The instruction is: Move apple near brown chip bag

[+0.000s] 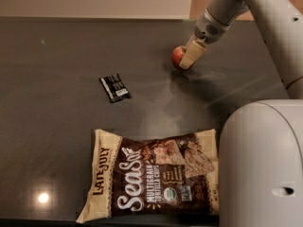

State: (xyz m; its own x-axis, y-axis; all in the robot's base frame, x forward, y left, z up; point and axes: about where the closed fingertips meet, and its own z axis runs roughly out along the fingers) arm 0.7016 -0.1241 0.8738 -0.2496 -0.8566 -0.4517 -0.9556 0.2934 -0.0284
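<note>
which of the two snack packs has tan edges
The large brown chip bag at the front; the small wrapper is black. The gripper is at the apple.

The pale arm (272,20) slants in from the upper right corner, its grey wrist (211,25) angling down-left to the tan gripper (191,56), which points downward, while a bulky white body shell (262,164) fills the lower right.
</note>
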